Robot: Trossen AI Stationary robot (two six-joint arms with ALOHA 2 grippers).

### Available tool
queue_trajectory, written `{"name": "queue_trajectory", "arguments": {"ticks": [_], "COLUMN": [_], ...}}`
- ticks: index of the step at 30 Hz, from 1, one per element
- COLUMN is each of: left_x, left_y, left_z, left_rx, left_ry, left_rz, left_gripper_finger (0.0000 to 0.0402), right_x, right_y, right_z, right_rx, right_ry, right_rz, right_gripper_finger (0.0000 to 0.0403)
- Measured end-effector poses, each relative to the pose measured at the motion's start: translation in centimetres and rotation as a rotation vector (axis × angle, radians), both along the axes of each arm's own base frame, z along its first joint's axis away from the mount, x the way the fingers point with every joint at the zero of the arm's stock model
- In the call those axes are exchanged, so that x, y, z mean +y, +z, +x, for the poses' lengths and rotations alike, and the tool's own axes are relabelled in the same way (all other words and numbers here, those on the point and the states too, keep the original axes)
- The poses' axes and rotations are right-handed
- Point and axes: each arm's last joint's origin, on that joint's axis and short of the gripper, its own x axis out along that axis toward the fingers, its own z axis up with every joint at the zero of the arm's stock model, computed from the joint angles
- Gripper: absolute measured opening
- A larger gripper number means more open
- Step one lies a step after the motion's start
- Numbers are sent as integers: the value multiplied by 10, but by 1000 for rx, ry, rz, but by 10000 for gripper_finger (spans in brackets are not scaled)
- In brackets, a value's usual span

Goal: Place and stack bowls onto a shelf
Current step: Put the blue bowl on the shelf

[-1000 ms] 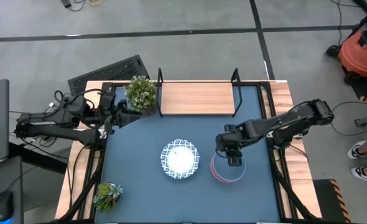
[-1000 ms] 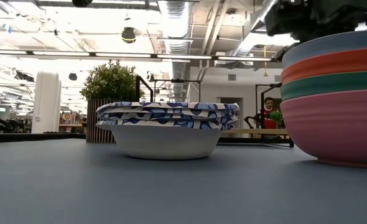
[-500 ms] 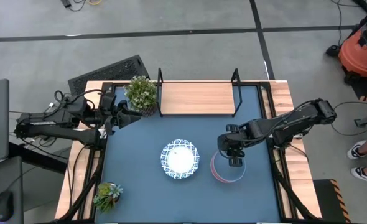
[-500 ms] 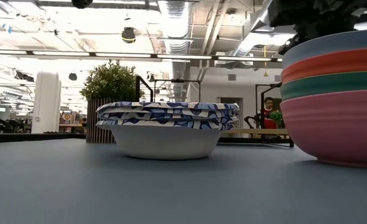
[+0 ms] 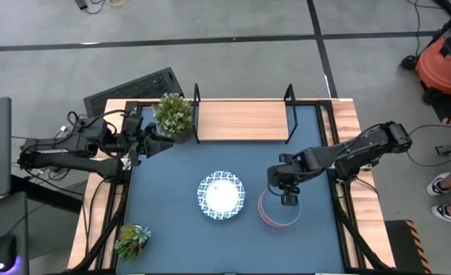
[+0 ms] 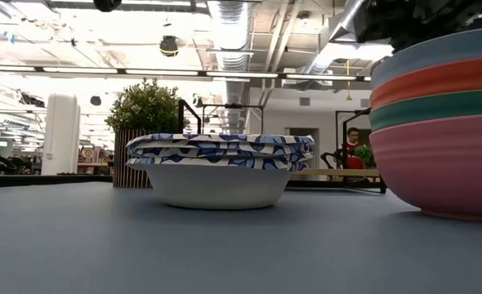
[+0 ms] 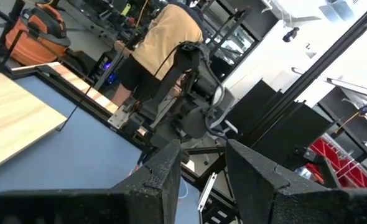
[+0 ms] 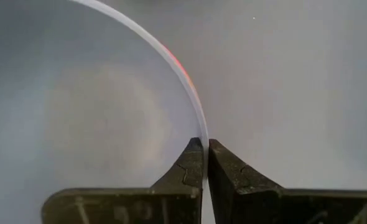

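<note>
Step in hand: the grasp of the coloured bowl stack [image 5: 278, 208], judged from the right gripper [image 5: 288, 198] sitting at the stack's rim at its 12 o'clock edge.
Right gripper: clenched on the rim of the top bowl [image 8: 96, 112]; in the right wrist view the two fingers [image 8: 193, 163] pinch the thin pale edge, one inside and one outside the wall.
Coloured bowl stack: at about 4 o'clock from the table's centre on the blue tabletop [image 5: 172, 183]; the low view shows a pale blue, an orange, a teal and a pink bowl nested, with the pink bowl [image 6: 449, 167] lowest and apparently on the surface.
Patterned bowls [image 5: 221, 195]: white with blue rims, nested near the table's centre, at 9 o'clock from the coloured stack and well apart from it.
Shelf [image 5: 242, 120]: light wood board at the table's 12 o'clock edge; no bowl on it.
Left gripper [image 7: 202, 171]: released, jaws parted, waiting near the table's 10 o'clock corner beside the potted plant [image 5: 173, 113].
Next move, as a judgement: lift while the pinch holds, carry towards 12 o'clock, clear the shelf's black end posts, and set down level; a one-sided rim grip could tilt the load.
</note>
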Motion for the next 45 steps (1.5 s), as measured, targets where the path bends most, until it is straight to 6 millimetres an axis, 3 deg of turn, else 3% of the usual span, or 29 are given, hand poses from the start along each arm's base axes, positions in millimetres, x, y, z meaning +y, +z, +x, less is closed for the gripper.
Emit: {"name": "queue_trajectory", "arguments": {"ticks": [13,19,25,30,36,45], "left_x": [0,1,1,1,1,2], "left_y": [-3,-3,-4,-6,-9,-11], "left_z": [0,0,0,1,1,1], "left_rx": [33,34,42,62,91,109], "left_ry": [9,19,19,16,23,54], "left_rz": [-4,-6,-6,-51,-73,-77], "left_gripper_finger": [113,113,113,113,113,113], "right_x": [-11,-38,-95,-165,-239,-314], "right_y": [47,82,130,142,136,99], "right_z": [-2,0,-6,-16,-13,12], "right_rx": [-60,-128,-234,-230,-135,-15], "right_ry": [-14,-64,-137,-314,-315,-162], "right_rz": [14,-21,-119,-215,-283,-250], "right_gripper_finger": [27,27,27,27,27,27]}}
